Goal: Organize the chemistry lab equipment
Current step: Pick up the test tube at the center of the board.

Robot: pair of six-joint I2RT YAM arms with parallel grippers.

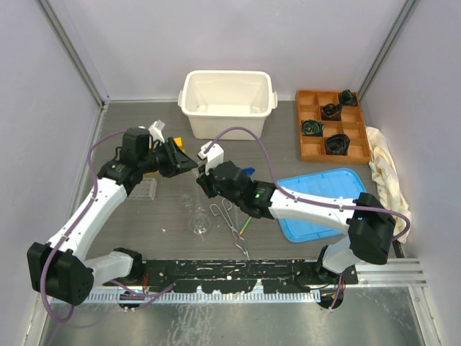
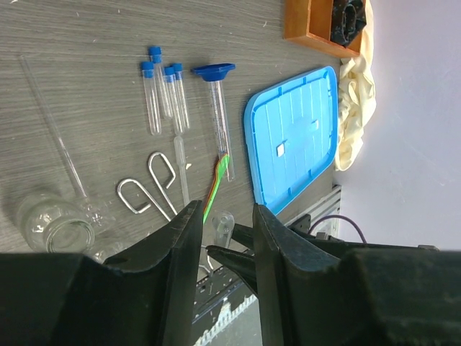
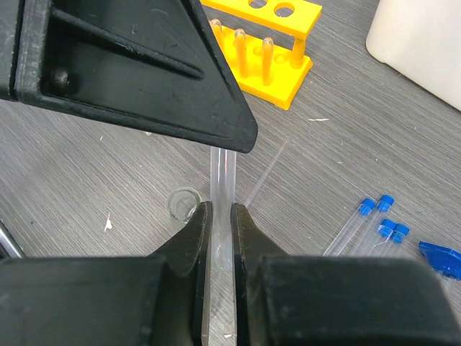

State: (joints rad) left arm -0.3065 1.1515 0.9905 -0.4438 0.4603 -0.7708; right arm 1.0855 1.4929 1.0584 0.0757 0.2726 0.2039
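Right now my right hand (image 3: 220, 209) is clamped on a clear tube (image 3: 222, 171), its long axis pointing ahead toward the yellow rack (image 3: 279, 88); my left hand (image 2: 226, 210), partly open, hovers just over its tip.

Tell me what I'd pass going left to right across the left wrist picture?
glass flask → blue-capped test tubes → blue-based cylinder → blue lid → cream cloth
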